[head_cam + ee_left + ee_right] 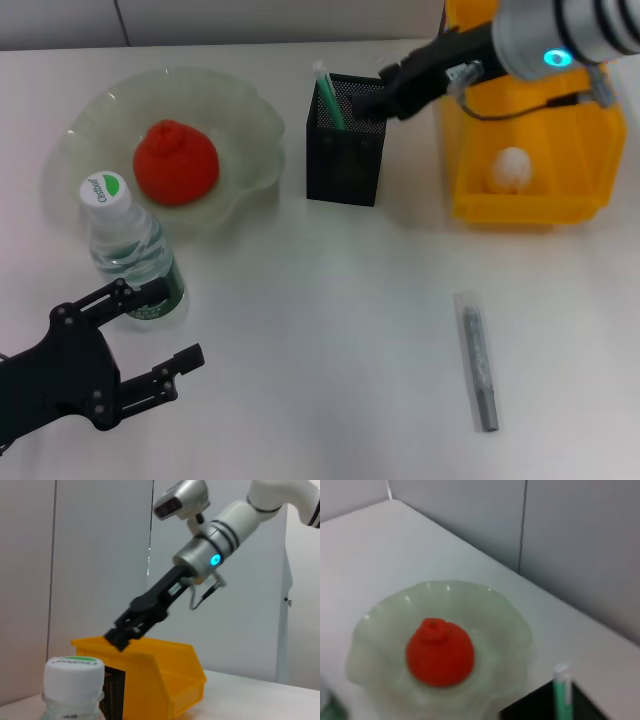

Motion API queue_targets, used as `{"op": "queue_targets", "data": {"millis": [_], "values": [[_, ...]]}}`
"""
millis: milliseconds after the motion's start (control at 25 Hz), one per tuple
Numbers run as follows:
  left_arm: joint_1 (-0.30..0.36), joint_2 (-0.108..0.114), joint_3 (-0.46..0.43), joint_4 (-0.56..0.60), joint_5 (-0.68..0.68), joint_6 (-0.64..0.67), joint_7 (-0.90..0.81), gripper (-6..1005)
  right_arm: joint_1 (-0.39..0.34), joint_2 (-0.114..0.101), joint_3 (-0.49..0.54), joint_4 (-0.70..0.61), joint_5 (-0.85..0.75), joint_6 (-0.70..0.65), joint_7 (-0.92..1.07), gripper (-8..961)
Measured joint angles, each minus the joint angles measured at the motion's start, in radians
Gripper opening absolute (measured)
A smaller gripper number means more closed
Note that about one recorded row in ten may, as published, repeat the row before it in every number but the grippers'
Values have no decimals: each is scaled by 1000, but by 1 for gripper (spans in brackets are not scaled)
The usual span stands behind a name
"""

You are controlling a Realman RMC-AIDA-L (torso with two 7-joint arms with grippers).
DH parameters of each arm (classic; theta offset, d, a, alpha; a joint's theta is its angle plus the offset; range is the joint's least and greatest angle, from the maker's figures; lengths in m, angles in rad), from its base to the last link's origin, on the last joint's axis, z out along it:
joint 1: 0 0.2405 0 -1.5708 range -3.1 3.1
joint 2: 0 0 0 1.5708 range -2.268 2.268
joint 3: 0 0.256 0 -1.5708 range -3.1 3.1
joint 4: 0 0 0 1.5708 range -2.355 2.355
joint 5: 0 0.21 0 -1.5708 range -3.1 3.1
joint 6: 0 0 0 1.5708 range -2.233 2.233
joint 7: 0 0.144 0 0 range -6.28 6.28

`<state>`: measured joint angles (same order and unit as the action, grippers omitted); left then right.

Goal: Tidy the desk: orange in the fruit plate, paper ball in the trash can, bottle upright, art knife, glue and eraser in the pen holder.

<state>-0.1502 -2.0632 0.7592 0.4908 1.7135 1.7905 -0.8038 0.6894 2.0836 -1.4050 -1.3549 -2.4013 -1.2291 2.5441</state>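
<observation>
The knobbly red-orange orange (176,162) sits in the middle of the fruit plate (250,140), a pale green translucent dish with a ruffled rim. A crumpled white paper ball (511,168) lies inside the bright yellow plastic trash can (470,195). The square black mesh pen holder (345,165) holds a green-and-white stick standing on end; the right claw (372,100) hovers at its rim, and I cannot tell how its fingers stand. The clear bottle (130,245) stands upright just beside the plate. The left claw (165,335), fingers apart, rests low near the bottle. A grey art knife (477,358) lies flat on the white surface (330,330).
</observation>
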Motion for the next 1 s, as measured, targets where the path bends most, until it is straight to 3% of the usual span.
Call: {"op": "queue_targets", "data": {"millis": [40,240,400,640,1000], "values": [[1,0,-1,0,0,0,0,765,-35,2,2,-106,-10,-112,80,407],[0,0,-2,0,0,0,0,765,-115,8,-8,-248,-47,-309,219,480],[0,0,0,0,0,0,0,765,-152,8,-34,-220,-52,-355,238,587],[-1,0,4,0,0,-1,0,765,-173,9,-103,-100,-120,-360,303,587],[1,0,0,0,0,4,0,765,-179,9,-111,-74,-162,-356,329,586]]}}
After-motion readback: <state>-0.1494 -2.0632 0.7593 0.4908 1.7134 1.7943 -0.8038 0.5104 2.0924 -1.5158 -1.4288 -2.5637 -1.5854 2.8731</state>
